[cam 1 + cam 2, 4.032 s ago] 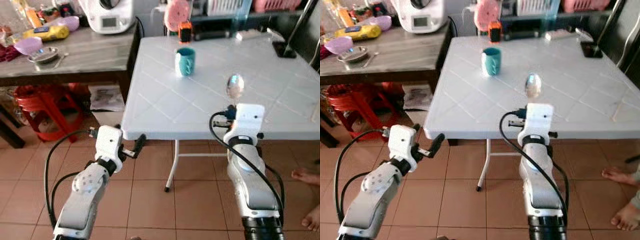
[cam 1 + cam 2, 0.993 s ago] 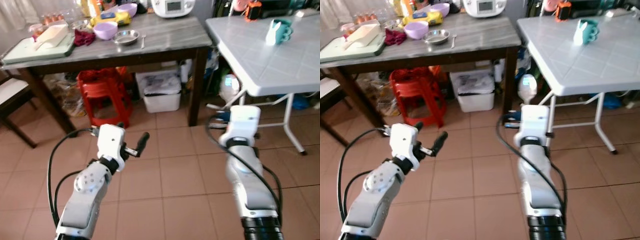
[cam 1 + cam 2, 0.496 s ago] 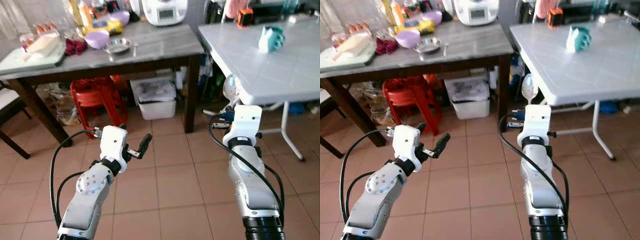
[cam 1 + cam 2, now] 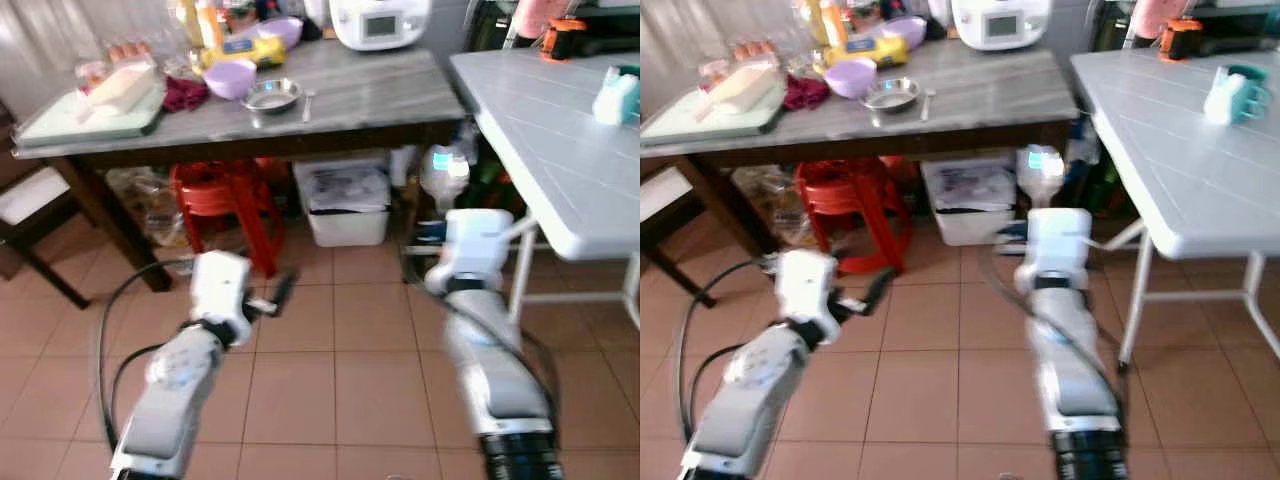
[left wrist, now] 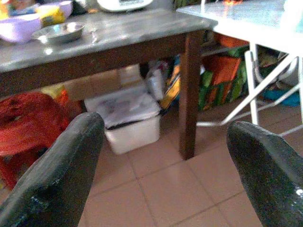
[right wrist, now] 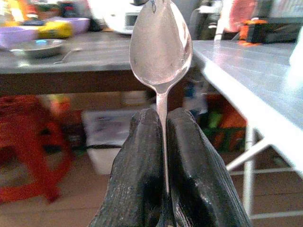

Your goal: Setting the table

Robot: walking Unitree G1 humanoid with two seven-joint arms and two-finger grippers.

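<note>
A: Start at the right gripper (image 6: 160, 156). What has it got?

B: A metal spoon (image 6: 161, 45). The two black fingers (image 6: 137, 179) are pressed together on the handle, and the bowl stands upright above them. Most of the handle is buried between the pads. From the head views the bowl (image 4: 444, 168) pokes up blurred above the white wrist housing.

A: And the left gripper (image 5: 161, 142)?

B: Spread wide, nothing between the fingers. It hangs over the tiled floor (image 4: 340, 340), well short of either table. In the head views it is smeared by motion blur, so the finger shapes are hard to read there.

A: What lies beyond?

B: A dark table with a grey top (image 4: 360, 95), holding a steel bowl (image 4: 271, 95), a small piece of cutlery (image 4: 307, 99) just beside it, a purple bowl (image 4: 229, 77), a yellow packet (image 4: 238, 54), a tray (image 4: 90, 115) and a white appliance (image 4: 380, 22) cut off at the top edge. Under it, a red stool (image 4: 225, 195) and a white bin (image 4: 348, 200).

A: And to the robot's right?

B: The white folding table (image 4: 560, 160), cut off at the frame edge, with a teal cup (image 4: 1231, 92) on it. An orange object (image 4: 1181, 38) at its far end is too blurred to identify.
</note>
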